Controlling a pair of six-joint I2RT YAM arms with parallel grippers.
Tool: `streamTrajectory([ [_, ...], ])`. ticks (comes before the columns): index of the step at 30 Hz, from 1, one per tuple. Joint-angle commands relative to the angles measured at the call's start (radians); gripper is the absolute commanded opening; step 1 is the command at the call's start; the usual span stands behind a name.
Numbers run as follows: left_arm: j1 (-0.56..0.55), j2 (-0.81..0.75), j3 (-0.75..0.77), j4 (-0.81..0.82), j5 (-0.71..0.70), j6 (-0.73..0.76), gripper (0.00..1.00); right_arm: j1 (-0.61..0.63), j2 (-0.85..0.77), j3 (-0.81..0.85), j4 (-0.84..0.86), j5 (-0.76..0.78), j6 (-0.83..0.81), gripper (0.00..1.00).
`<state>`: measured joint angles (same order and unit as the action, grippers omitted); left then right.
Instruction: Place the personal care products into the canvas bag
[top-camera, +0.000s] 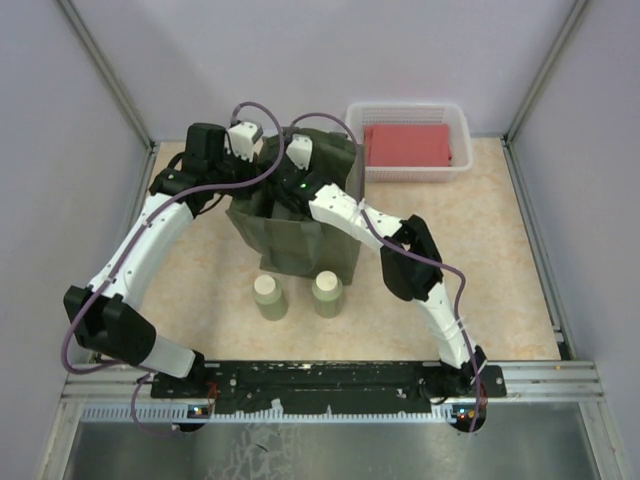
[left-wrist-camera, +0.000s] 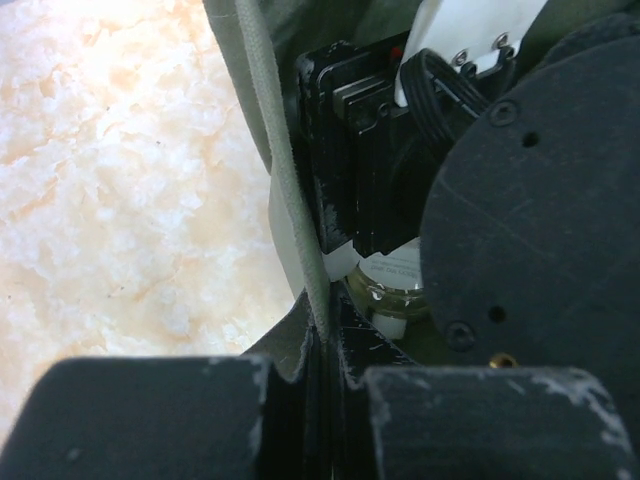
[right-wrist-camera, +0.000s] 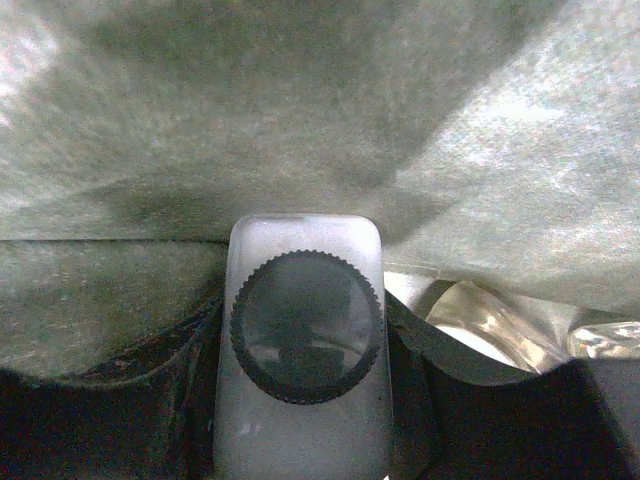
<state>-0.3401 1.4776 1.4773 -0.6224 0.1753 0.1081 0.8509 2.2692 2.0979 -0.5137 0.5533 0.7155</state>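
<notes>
The olive-green canvas bag (top-camera: 300, 235) stands upright mid-table. My left gripper (top-camera: 258, 172) is shut on its left rim; in the left wrist view the jaws (left-wrist-camera: 328, 350) pinch the bag's edge strip (left-wrist-camera: 283, 180). My right gripper (top-camera: 292, 192) reaches down inside the bag. In the right wrist view it (right-wrist-camera: 305, 345) is shut on the white square bottle with a black cap (right-wrist-camera: 305, 325), against the bag's inner wall (right-wrist-camera: 300, 120). A clear yellowish bottle (right-wrist-camera: 490, 322) lies beside it and also shows in the left wrist view (left-wrist-camera: 395, 290). Two olive-green bottles with cream caps (top-camera: 269, 297) (top-camera: 327, 293) stand in front of the bag.
A white lattice basket (top-camera: 458, 120) with a red folded cloth (top-camera: 408, 145) stands at the back right, next to the bag. Frame posts and walls close in the table's sides. The right arm's body (left-wrist-camera: 530, 220) fills the bag's mouth in the left wrist view.
</notes>
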Motion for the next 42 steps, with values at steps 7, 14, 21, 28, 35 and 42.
streamTrajectory([
  [7,-0.014,-0.038,0.039,0.000,0.014,0.017,0.00,0.042,-0.065,-0.056,-0.088,-0.070,-0.189,0.85],
  [14,-0.014,-0.038,0.041,-0.004,0.012,0.014,0.00,0.042,-0.248,-0.155,-0.060,-0.045,-0.261,0.99],
  [21,-0.014,-0.034,0.038,-0.002,0.008,0.010,0.00,0.016,-0.538,-0.362,0.050,-0.032,-0.315,0.99],
  [28,-0.013,-0.024,0.034,-0.002,0.001,0.011,0.00,-0.019,-0.826,-0.527,0.125,-0.005,-0.391,0.99],
  [35,-0.013,-0.009,0.034,0.002,-0.006,0.013,0.00,0.039,-0.978,-0.502,-0.094,-0.103,-0.498,0.99],
  [42,-0.004,-0.005,0.042,-0.018,-0.026,0.023,0.00,0.224,-1.127,-0.558,-0.396,-0.118,-0.378,0.99],
])
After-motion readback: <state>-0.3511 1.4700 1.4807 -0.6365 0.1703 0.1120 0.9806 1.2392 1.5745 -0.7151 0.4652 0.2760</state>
